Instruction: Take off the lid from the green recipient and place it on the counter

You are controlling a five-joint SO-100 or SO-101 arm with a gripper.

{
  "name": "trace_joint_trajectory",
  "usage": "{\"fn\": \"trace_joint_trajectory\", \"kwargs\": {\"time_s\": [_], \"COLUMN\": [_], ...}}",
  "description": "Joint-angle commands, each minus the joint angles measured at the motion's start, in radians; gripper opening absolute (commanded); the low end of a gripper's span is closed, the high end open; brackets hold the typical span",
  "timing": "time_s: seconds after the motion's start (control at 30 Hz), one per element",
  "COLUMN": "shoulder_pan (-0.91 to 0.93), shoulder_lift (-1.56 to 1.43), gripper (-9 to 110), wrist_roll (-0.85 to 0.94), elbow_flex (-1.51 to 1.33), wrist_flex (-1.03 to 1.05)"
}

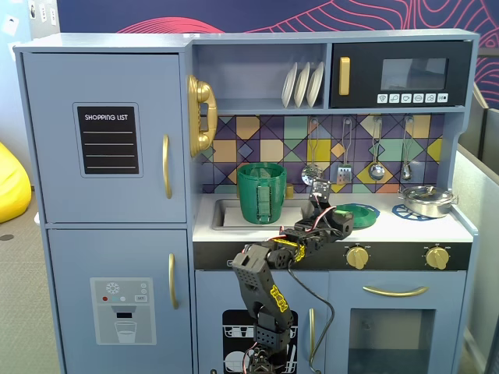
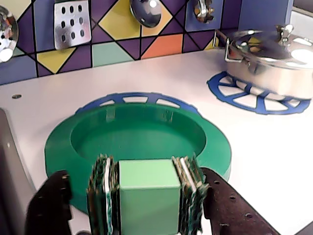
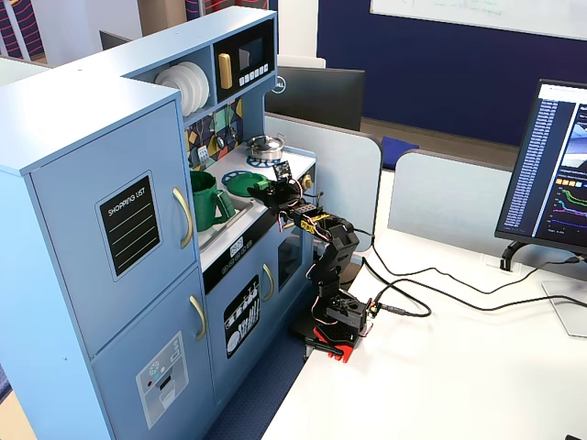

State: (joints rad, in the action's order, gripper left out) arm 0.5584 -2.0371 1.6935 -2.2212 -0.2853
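The green lid lies flat on the white counter, over a blue burner ring, hollow side up. Its light-green block tab, padded on both sides, sits between my gripper's black fingers. The right finger is against the padding and the left one stands a little off it, so the gripper is open around the tab. In both fixed views the lid lies just beyond the gripper. The green recipient stands uncovered at the sink.
A steel pot with its lid sits on the right burner ring. Utensils hang on the tiled back wall. The sink basin lies to the left of the lid. Knobs line the counter's front.
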Motion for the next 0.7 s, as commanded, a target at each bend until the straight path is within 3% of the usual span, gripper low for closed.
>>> {"fn": "trace_joint_trajectory", "kwargs": {"time_s": [0.0,0.13,0.4,0.53,0.67], "shoulder_pan": [-0.012,-0.038,-0.207,-0.31,-0.365], "shoulder_lift": [-0.184,-0.402,-0.804,-0.919,-1.011], "gripper": [29,29,28,27,25], "wrist_roll": [-0.012,0.0,-0.002,0.029,0.029], "elbow_flex": [0.044,0.051,0.009,-0.11,-0.272], "wrist_flex": [0.101,0.337,1.039,1.243,1.313]}}
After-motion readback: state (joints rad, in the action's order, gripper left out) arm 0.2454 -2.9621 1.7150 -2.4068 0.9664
